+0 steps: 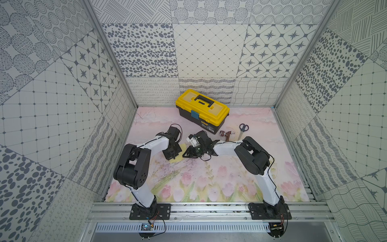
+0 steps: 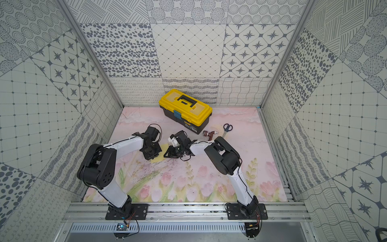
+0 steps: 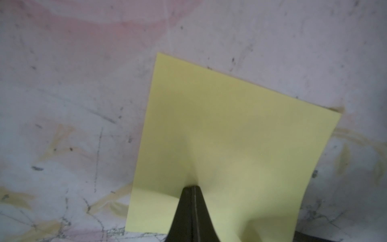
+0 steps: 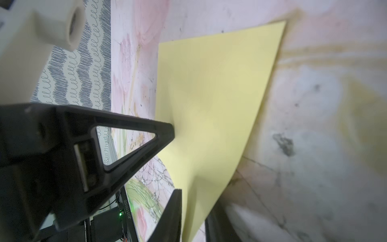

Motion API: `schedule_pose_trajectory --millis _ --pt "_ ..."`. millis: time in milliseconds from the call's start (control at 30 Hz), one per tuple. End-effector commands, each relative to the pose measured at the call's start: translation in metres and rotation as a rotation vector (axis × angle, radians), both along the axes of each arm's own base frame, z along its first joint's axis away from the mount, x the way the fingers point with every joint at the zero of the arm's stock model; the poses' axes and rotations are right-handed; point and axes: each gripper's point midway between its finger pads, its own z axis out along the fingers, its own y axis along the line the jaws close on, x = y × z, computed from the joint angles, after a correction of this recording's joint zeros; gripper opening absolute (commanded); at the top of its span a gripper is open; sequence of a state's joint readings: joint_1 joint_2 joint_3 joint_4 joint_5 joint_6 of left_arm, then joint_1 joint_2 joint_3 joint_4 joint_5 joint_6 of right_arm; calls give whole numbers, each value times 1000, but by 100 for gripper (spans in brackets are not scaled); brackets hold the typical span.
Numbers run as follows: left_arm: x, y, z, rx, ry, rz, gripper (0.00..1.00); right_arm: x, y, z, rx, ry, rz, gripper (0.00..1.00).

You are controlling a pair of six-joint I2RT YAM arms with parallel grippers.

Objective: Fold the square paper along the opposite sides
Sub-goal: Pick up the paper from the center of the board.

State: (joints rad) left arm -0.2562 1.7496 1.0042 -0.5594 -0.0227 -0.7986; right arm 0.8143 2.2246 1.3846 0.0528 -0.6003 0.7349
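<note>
1. While I watch remotely, left gripper (image 3: 193,188) jaws are pressed together, pressing down on top of paper (image 3: 230,125).
2. Right gripper (image 4: 193,201) jaws narrowly spread, astride a paper edge.
3. Paper lies near table (image 1: 230,184) centre.

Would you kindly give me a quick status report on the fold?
Left pincer shut, pressing on top of paper. Right pincer open, straddling an edge. Paper bowed, not yet folded. Toolbox, scissors stand apart.

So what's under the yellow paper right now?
Only the floral mat shows around the square paper, so it rests on that. The left gripper presses down on top of it; anything beneath the sheet is covered.
</note>
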Motion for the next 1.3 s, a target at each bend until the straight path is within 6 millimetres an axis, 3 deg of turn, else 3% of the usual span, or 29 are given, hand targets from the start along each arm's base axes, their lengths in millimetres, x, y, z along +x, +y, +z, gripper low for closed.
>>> schedule_pose_trajectory --millis 0,67,200,267,333,400,433,467,533,600,633,700,800,1000,1100,1267 --pt "-21 -19 -28 -65 89 -47 0 -2 -11 -44 -116 46 -43 15" --pt "-21 -21 -26 -66 85 -54 0 0 -12 -47 -124 44 -53 1" --pt "-17 -24 -16 -74 45 -76 0 1 -19 -45 -140 12 -72 0" --pt "-6 -27 0 -83 -13 -101 0 3 -22 -39 -140 -21 -79 0" --pt "9 -32 28 -96 -101 -136 0 4 -25 -28 -133 -63 -81 0" --pt "30 -37 71 -106 -227 -170 0 7 -29 -11 -126 -126 -82 0" --pt "38 -37 92 -104 -285 -184 6 9 -32 -2 -127 -159 -82 0" --pt "47 -38 120 -106 -361 -197 21 10 -36 8 -134 -199 -78 0" --pt "60 -40 172 -109 -504 -226 42 16 -48 32 -153 -281 -83 0" --pt "67 -46 230 -135 -666 -276 73 23 -65 65 -159 -374 -100 0" --pt "68 -48 253 -146 -734 -296 84 25 -73 81 -153 -408 -109 0" --pt "66 -58 306 -196 -898 -362 98 30 -94 123 -122 -488 -131 0" --pt "53 -76 365 -302 -1090 -511 98 29 -126 191 -46 -615 -148 0" --pt "9 -97 434 -627 -1352 -857 98 -9 -187 329 164 -921 -144 0" --pt "-18 -102 455 -740 -1486 -1023 98 -34 -202 371 245 -1029 -105 0" --pt "-44 -118 478 -882 -1483 -1245 98 -59 -200 398 343 -1086 3 0"
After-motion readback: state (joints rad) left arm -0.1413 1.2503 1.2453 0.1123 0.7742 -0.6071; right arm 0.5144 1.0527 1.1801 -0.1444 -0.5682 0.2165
